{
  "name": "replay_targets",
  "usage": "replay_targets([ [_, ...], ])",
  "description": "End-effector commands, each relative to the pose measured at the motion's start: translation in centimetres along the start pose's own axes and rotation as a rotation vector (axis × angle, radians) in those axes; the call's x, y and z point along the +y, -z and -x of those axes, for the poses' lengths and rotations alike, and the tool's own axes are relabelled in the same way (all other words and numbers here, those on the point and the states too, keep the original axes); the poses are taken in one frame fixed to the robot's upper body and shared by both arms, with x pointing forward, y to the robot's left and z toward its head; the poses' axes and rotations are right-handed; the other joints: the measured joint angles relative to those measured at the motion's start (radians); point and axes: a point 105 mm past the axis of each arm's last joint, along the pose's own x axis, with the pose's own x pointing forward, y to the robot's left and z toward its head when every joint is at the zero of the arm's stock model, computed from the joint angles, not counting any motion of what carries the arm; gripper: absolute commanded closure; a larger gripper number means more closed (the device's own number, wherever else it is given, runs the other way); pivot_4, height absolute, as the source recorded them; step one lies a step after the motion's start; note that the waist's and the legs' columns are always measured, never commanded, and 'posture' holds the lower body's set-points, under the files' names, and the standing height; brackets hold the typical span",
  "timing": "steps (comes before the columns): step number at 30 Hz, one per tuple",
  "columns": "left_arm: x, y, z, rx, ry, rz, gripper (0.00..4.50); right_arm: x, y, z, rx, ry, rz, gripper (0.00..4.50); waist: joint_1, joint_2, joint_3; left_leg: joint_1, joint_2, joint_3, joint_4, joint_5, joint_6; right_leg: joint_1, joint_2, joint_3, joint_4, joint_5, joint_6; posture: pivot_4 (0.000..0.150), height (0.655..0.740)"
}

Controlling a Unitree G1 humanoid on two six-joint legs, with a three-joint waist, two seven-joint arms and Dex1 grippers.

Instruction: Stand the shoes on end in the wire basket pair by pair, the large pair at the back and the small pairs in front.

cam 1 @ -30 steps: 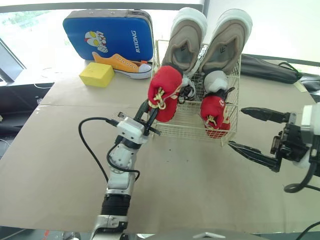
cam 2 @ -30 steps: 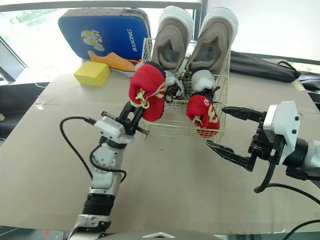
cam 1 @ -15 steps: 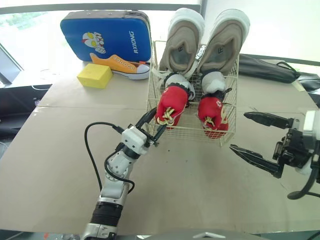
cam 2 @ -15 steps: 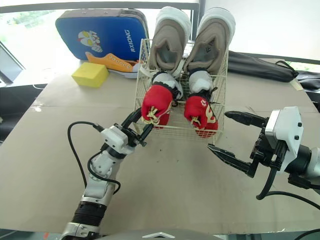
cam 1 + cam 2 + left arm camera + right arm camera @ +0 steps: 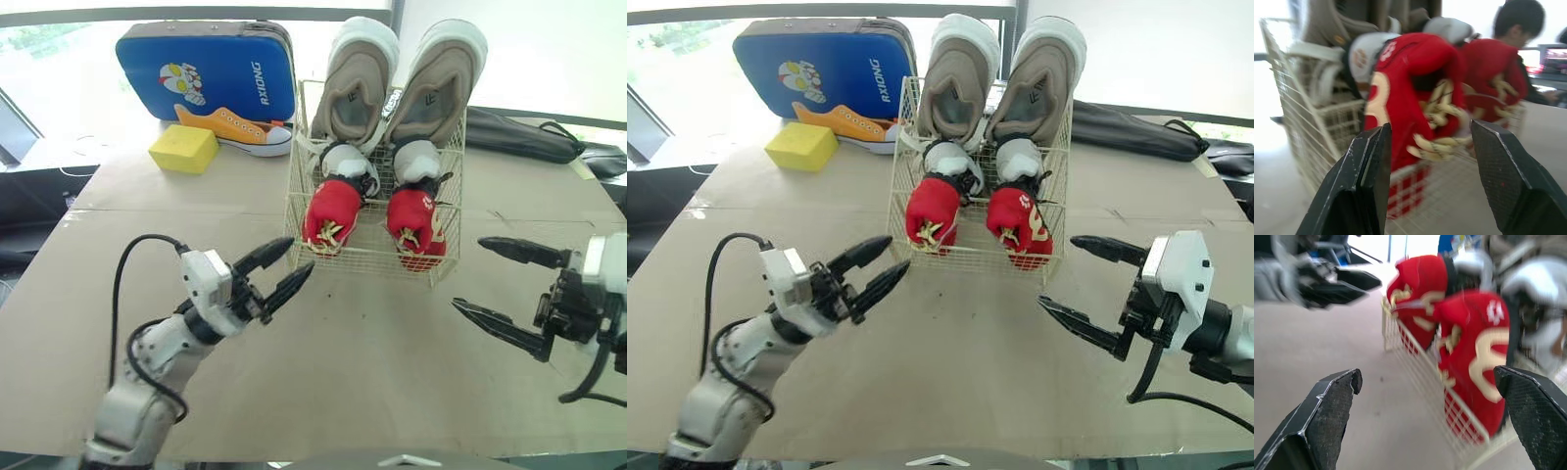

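Note:
The wire basket (image 5: 302, 217) stands on the table with two large beige shoes (image 5: 361, 80) upright at its back. Two white-and-black small shoes (image 5: 345, 163) stand in the middle row. Two red shoes stand in front, the left one (image 5: 330, 211) and the right one (image 5: 412, 223). My left gripper (image 5: 276, 273) is open and empty, just in front of the basket's left corner. My right gripper (image 5: 502, 282) is open and empty, to the right of the basket's front corner. In the left wrist view the red shoe (image 5: 1410, 103) sits beyond the open fingers (image 5: 1369, 171).
A blue case (image 5: 211, 69) with an orange shoe (image 5: 235, 125) leaning on it and a yellow block (image 5: 183, 149) lie at the back left. A dark bag (image 5: 519, 132) lies at the back right. Bare brown table (image 5: 372, 352) spreads in front of the basket.
My left gripper let go of the left red shoe, which now stands in the basket's front row, and drew back toward me and to the left. The right gripper barely moved.

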Motion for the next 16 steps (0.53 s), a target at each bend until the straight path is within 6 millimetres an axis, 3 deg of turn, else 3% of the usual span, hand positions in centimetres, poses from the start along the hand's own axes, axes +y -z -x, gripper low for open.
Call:
replay_targets([
  [1, -1.0, -0.7, 2.0, 0.082, 0.076, 0.049, 1.67, -0.9, 0.1, 2.2, 0.001, 0.11, 0.01, 0.0, 0.0, -0.001, 0.0, 0.0, 0.0, 0.0, 0.0, 0.0, 0.0, 0.0, 0.0, 0.0, 0.0, 0.0, 0.0, 0.15, 0.74],
  [3, -0.2, 0.8, 3.5, 0.258, 0.021, 0.073, 1.67, -0.9, 1.7, 4.2, 0.071, 0.143, -0.031, 0.0, 0.001, -0.002, 0.0, 0.0, 0.002, 0.0, -0.001, 0.0, 0.0, 0.0, 0.002, 0.0, -0.001, 0.0, 0.0, 0.15, 0.74],
  [7, 0.8, 0.6, 6.0, 0.357, -0.005, 0.089, 1.67, -0.4, 4.6, 7.4, 0.198, 0.155, -0.08, 0.0, 0.002, -0.001, 0.0, 0.001, 0.002, 0.001, -0.003, -0.001, -0.002, 0.0, 0.002, 0.002, -0.001, -0.001, 0.001, 0.15, 0.74],
  [11, 2.5, 0.8, 8.4, 0.448, -0.042, 0.109, 1.67, -0.5, 5.3, 8.6, 0.216, 0.163, -0.089, 0.0, -0.01, 0.0, 0.0, 0.0, 0.005, 0.003, -0.003, -0.003, -0.005, -0.001, 0.0, 0.005, -0.001, -0.001, 0.001, 0.15, 0.74],
  [16, 2.3, 1.4, 9.3, 0.506, -0.01, 0.156, 1.67, -0.3, 5.9, 9.0, 0.218, 0.169, -0.088, 0.0, -0.018, 0.0, 0.0, 0.001, 0.005, 0.003, -0.005, -0.003, -0.006, -0.002, -0.001, 0.006, -0.001, -0.002, 0.001, 0.15, 0.74],
])
